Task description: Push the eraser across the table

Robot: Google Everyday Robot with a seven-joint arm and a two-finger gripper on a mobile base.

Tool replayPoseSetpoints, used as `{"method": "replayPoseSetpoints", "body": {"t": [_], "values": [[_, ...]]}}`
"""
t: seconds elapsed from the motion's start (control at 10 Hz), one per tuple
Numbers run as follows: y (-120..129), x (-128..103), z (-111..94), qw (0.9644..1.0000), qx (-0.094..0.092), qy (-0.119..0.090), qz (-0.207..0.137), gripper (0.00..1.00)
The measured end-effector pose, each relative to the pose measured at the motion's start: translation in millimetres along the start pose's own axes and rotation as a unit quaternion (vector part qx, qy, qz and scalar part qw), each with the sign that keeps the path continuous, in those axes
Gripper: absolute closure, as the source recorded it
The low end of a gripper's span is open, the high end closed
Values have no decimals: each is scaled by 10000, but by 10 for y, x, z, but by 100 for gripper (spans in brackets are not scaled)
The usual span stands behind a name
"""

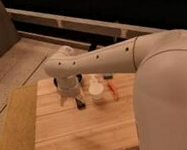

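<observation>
While the eraser (80, 102) lies on the far half of the table (83, 138), a small dark oblong on the light planks, my gripper (69, 96) is just beside it, on its left as the view shows it. They look so close in the view that I can't say whether we touch! My claw is partly open. Just on the eraser's other side stands the white cup (96, 93), upright, bigger than the eraser. Past the cup lies the orange-red pen (114, 91), and behind that, near the far edge, a blue-grey block (108, 76). My white arm (110, 60) comes in from the right and covers that side of the table. Along the table's left edge lies the yellow-green mat (14, 128).
</observation>
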Motion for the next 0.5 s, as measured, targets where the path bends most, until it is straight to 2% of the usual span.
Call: {"method": "replayPoseSetpoints", "body": {"t": [0.5], "values": [[-1,-13,-8,10000,0,-36,-15,35]]}}
